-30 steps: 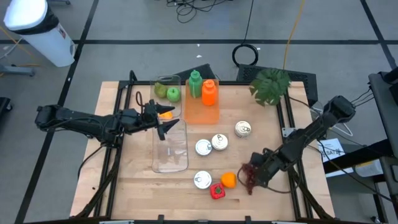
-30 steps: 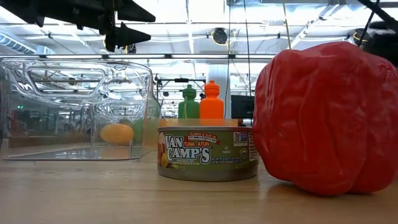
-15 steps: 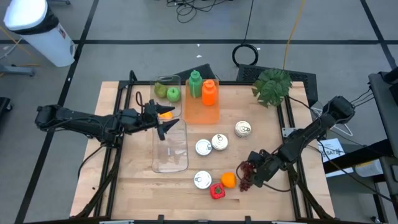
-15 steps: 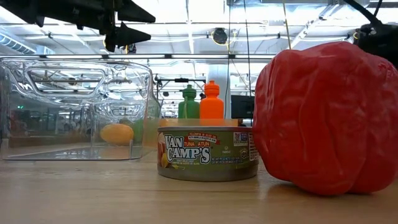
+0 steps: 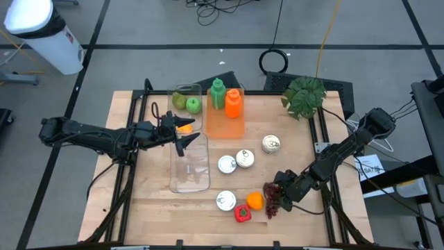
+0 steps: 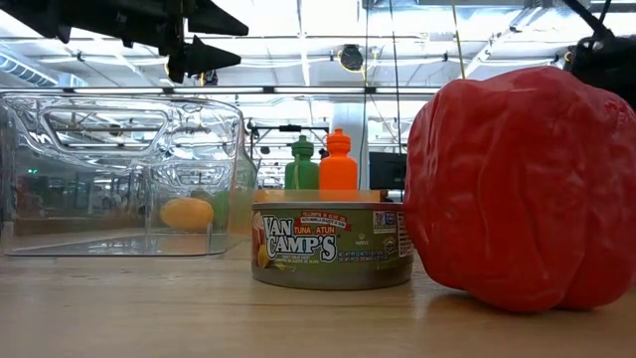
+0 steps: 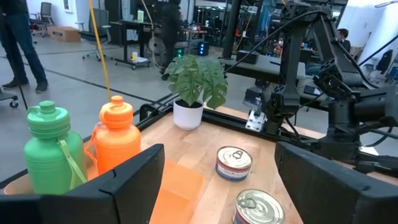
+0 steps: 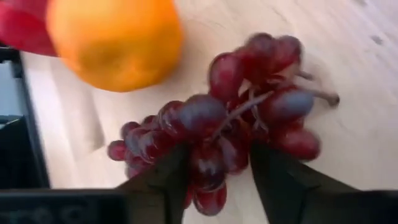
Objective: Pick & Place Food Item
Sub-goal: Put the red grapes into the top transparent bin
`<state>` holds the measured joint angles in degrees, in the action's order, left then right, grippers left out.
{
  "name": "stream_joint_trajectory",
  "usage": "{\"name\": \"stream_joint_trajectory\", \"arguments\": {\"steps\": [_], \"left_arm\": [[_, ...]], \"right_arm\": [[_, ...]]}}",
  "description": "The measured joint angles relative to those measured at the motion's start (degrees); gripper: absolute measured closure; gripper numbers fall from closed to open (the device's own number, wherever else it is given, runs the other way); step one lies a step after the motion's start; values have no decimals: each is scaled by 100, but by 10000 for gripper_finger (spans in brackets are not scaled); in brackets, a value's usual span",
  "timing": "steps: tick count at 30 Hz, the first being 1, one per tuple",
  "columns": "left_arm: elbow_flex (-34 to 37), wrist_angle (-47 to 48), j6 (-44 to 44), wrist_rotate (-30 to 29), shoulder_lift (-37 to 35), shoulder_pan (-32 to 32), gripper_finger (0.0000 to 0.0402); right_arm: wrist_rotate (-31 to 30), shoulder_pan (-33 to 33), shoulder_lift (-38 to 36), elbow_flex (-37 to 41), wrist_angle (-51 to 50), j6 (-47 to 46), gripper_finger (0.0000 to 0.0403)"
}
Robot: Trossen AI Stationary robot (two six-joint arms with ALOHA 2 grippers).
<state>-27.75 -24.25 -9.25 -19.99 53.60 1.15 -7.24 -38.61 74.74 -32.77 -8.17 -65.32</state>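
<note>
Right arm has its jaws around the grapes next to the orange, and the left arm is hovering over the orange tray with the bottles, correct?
Not quite. The right gripper does have its jaws around the grapes beside the orange, but the high view shows the left gripper over the clear container, not the orange tray with the bottles.

We are seeing a grey floor [image 5: 139, 21] crossed by dark lines, cables [image 5: 215, 8] lying on it, and desks [image 7: 134, 28] standing beyond.
</note>
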Motion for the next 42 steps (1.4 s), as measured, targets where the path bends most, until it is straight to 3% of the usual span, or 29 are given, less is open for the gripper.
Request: {"name": "stream_joint_trajectory", "arguments": {"steps": [8,16,27,34,38,42], "left_arm": [[0,0,-32,2,0,2,101],[-7,0,-332,11,52,4,84],[-9,-182,-839,18,469,0,86],[-9,-1349,-774,1201,1360,83,100],[-135,-1687,-680,1346,1824,223,103],[-495,-1615,-270,1507,2132,327,99]], "right_arm": [[281,0,-192,-17,403,513,393],[-244,-24,-729,-17,578,1110,399],[-476,-24,-903,-28,2649,3827,401],[-807,123,-903,-28,3494,5300,402],[-868,300,-864,-28,3848,6008,402],[-1460,466,-826,-28,4226,6905,402]]}}
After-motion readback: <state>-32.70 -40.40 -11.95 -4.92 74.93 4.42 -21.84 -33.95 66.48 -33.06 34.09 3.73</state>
